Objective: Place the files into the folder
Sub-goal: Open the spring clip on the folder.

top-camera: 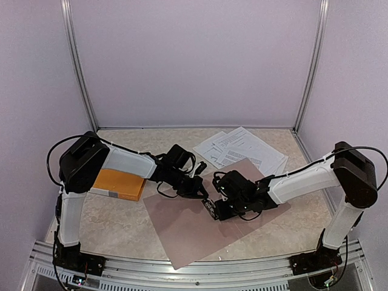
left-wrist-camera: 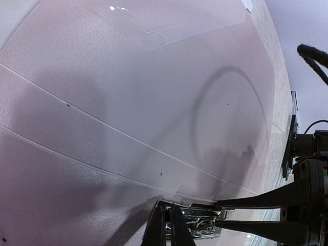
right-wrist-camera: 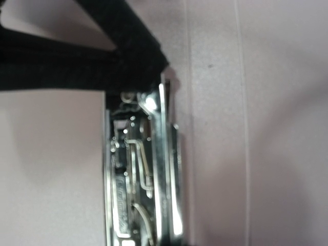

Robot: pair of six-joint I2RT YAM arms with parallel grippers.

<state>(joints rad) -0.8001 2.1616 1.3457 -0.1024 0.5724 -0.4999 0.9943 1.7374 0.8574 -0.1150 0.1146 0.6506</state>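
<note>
1. files (top-camera: 245,145): loose fan of white printed sheets, flat on the worktop (top-camera: 115,221) at the far right-centre. None are in the folder yet.
2. Long axis of the top sheet runs roughly 10-to-4 o'clock in the top view. The near edge is tucked under or touching the folder's far corner, can't tell which.
3. folder (top-camera: 182,233): open, lying flat, pinkish inside face up, just at 7 o'clock of the files.
4. metal clip (right-wrist-camera: 136,179): on the folder's inner face, and both hands meet at it.
5. right hand (left-wrist-camera: 221,214): jaws nearly closed, nipping the clip's end. No paper held.
6. left hand (left-wrist-camera: 165,228): fully closed and holding nothing, tips at the clip's other end.
7. Key relation: the files lie at about 1 o'clock from both hands, near but not touching either.
8. Judgement: the right hand is slightly nearer and the sheets sit on its arm's side. It likely does the fetch, dragging toward 7 o'clock onto the open face.
9. orange box (top-camera: 118,185): at 9 o'clock of the folder under the left arm, out of the path.
</note>
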